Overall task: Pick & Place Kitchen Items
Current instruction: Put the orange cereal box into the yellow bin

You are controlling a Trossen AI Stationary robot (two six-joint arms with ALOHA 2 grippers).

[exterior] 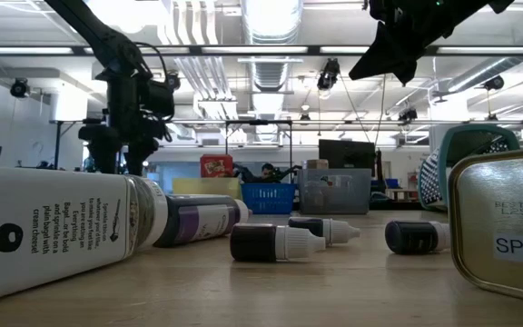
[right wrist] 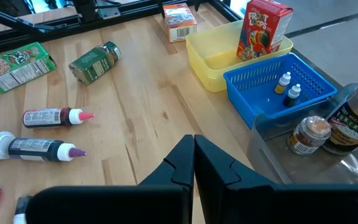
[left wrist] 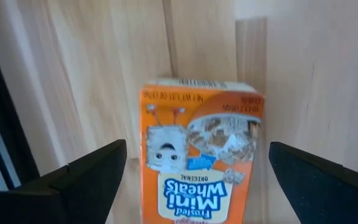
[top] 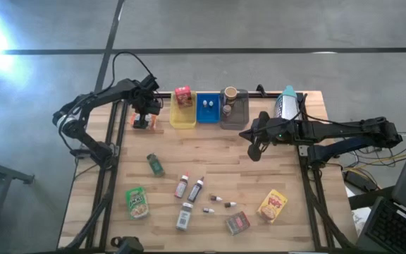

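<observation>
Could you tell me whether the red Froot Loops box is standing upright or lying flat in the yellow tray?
Upright. The red Froot Loops box stands on end inside the yellow tray, rising well above its rim.

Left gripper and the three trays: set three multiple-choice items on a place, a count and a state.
1. The left gripper is over:
A. an orange cereal box
B. a green jar
C. the grey tray
2. Vials in the blue tray:
A. none
B. two
C. four
3. The right gripper is:
A. wide open
B. holding a bottle
C. shut, empty

Key: 1 A, the orange cereal box lies between its open fingers. 2 B, two vials lie in the basket. 3 C, its fingers meet with nothing between them.
</observation>
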